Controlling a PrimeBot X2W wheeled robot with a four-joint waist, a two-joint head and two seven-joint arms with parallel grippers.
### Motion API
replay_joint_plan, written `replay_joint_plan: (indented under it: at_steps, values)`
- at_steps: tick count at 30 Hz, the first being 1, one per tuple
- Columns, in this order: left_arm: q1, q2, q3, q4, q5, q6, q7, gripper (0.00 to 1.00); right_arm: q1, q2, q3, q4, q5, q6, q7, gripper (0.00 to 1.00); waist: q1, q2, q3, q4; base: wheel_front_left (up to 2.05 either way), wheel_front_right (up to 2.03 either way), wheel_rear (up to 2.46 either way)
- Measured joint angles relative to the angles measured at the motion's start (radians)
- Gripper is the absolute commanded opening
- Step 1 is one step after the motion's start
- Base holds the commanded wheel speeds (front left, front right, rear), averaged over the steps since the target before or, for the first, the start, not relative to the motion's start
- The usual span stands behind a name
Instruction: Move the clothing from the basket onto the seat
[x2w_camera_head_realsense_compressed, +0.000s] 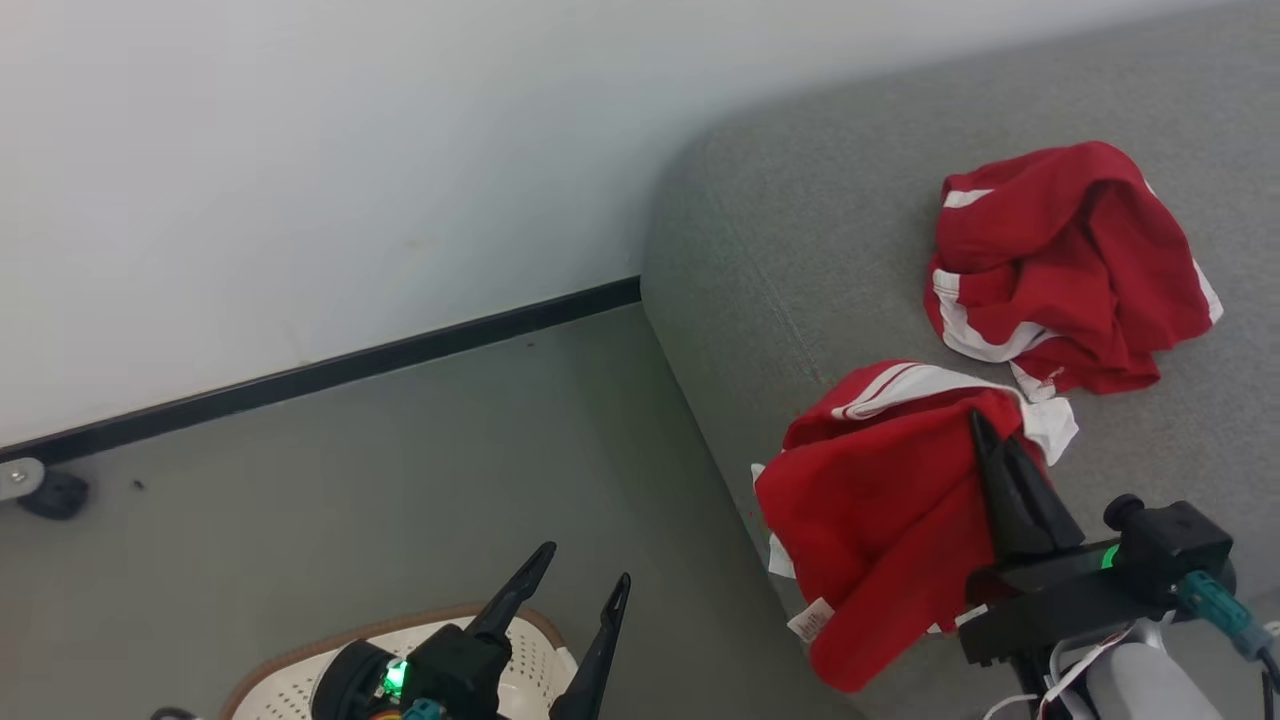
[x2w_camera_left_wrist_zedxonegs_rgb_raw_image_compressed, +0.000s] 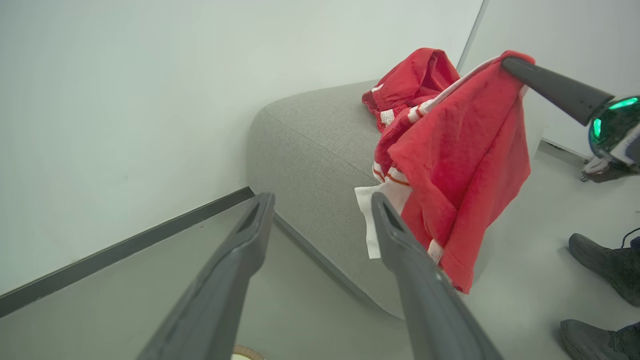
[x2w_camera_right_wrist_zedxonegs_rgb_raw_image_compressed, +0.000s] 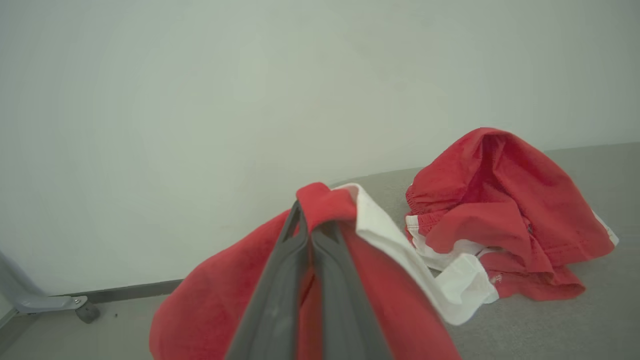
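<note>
Closest in, the left tool (x2w_camera_head_realsense_compressed: 585, 563) hangs over the basket (x2w_camera_head_realsense_compressed: 535, 665) with its fingers spread wide and nothing between them. Just a corner of the basket is in frame, so I can't tell if there's anything left in it.

A bit further out, the right tool (x2w_camera_head_realsense_compressed: 980, 425) is pinched fully closed on a fold of the hanging garment (x2w_camera_head_realsense_compressed: 880, 510), right by its white stripe band. The cloth droops from that one point, partly over the seat (x2w_camera_head_realsense_compressed: 800, 250) and partly past its rounded edge toward the floor (x2w_camera_head_realsense_compressed: 400, 440). I can't tell if it's resting on the cushion.

My guess is this stuff is light, floppy and not slippery, so a pinch on any bunched fold holds fine, but it'll trail and swing. Let it go here and the overhanging half could drag the whole thing off, so I'd take it further in first.

Beyond that, the crumpled garment (x2w_camera_head_realsense_compressed: 1060, 260) sits well in on the seat, close to the hanging one, though I can't tell if they touch. There's lots of bare grey cushion around it. In the left wrist view, a person's shoes (x2w_camera_left_wrist_zedxonegs_rgb_raw_image_compressed: 605, 265) are on the floor off to the side.
</note>
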Motion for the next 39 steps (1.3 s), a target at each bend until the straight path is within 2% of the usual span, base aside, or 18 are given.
replay_joint_plan:
  at_steps: [7, 10, 16, 23, 39]
  values:
    - [-0.023, 0.018, 0.003, -0.013, 0.034, 0.001, 0.019, 1.00, -0.057, -0.029, -0.070, -0.014, 0.010, -0.014, -0.003, 0.00, 0.0000, 0.0001, 0.055, -0.061, 0.00, 0.00, 0.00]
    - [-0.042, 0.021, 0.002, -0.026, 0.045, 0.001, 0.035, 1.00, -0.124, -0.070, -0.132, -0.017, 0.018, -0.022, -0.009, 0.00, 0.0001, 0.0001, 0.096, -0.086, 0.00, 0.00, 0.00]
    - [-0.063, 0.021, -0.003, -0.040, 0.053, 0.001, 0.054, 1.00, -0.213, -0.102, -0.181, -0.021, 0.019, -0.022, -0.009, 0.00, 0.0001, 0.0001, 0.135, -0.095, 0.00, 0.00, 0.00]
    - [-0.097, 0.022, -0.010, -0.066, 0.062, 0.001, 0.076, 1.00, -0.388, -0.147, -0.240, -0.001, 0.035, -0.022, -0.010, 0.00, 0.0002, 0.0001, 0.190, -0.084, 0.00, 0.00, 0.00]
    - [-0.190, 0.021, -0.031, -0.129, 0.108, -0.002, 0.119, 1.00, -0.639, -0.271, -0.395, 0.192, 0.097, -0.022, -0.017, 0.00, 0.0002, 0.0001, 0.340, -0.011, 0.00, 0.00, 0.00]
